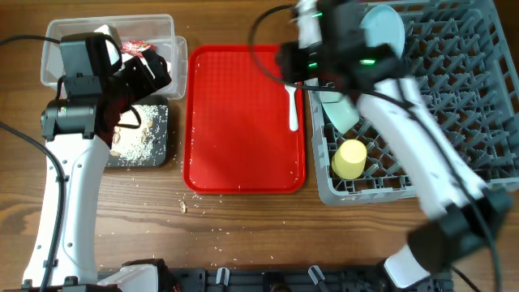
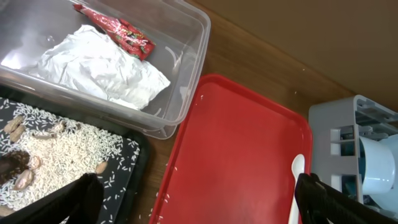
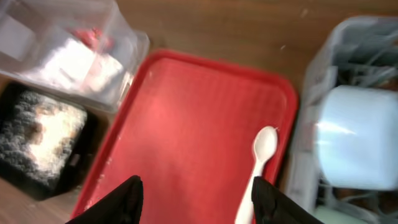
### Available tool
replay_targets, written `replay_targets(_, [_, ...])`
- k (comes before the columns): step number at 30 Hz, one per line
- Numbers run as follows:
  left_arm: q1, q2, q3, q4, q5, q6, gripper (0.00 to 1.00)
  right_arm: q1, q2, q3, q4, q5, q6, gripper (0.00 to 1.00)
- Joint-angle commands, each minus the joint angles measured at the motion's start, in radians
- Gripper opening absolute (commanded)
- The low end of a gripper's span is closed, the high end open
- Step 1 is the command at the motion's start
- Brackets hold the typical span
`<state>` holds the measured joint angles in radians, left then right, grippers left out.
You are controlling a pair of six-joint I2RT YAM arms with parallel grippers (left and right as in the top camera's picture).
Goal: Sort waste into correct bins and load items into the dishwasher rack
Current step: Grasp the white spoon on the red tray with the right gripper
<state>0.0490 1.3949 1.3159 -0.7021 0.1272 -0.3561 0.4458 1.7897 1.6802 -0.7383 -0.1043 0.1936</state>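
Observation:
A white plastic spoon [image 1: 293, 107] lies at the right edge of the red tray [image 1: 235, 138]; it also shows in the left wrist view [image 2: 296, 190] and the right wrist view [image 3: 258, 162]. The grey rack [image 1: 454, 97] holds a plate [image 1: 385, 28], a bowl [image 1: 340, 112] and a yellow cup [image 1: 350, 159]. The clear tub [image 1: 166, 32] holds the red wrapper [image 2: 118, 30] and white napkin [image 2: 99, 65]. The black tray [image 1: 142, 134] holds rice and brown scraps [image 2: 25, 165]. My left gripper [image 2: 199, 202] is open and empty near the tub. My right gripper [image 3: 196, 199] is open above the red tray.
Rice crumbs [image 1: 199, 207] lie on the wooden table in front of the red tray. The rack fills the right side. Cables run along the left table edge.

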Motion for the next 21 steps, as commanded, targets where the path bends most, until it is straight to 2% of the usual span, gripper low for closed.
replay_targets(1, [0.003, -0.005, 0.012, 0.002, -0.006, 0.012, 1.0, 0.032, 0.18, 0.011, 0.032, 0.164, 0.048, 0.58])
replay_targets(5, [0.003, -0.005, 0.012, 0.002, -0.006, 0.012, 1.0, 0.032, 0.318, 0.011, 0.042, 0.222, 0.099, 0.58])
replay_targets(7, [0.003, -0.005, 0.012, 0.002, -0.006, 0.012, 1.0, 0.032, 0.392, 0.011, 0.04, 0.273, 0.101, 0.62])
replay_targets(14, [0.003, -0.005, 0.012, 0.002, -0.006, 0.012, 1.0, 0.032, 0.475, 0.011, 0.059, 0.262, 0.095, 0.61])
replay_targets(20, [0.003, -0.005, 0.012, 0.002, -0.006, 0.012, 1.0, 0.032, 0.487, 0.011, 0.035, 0.02, 0.043, 0.43])
replay_targets(21, [0.003, -0.005, 0.012, 0.002, -0.006, 0.012, 1.0, 0.032, 0.488, 0.011, 0.026, -0.008, 0.046, 0.36])
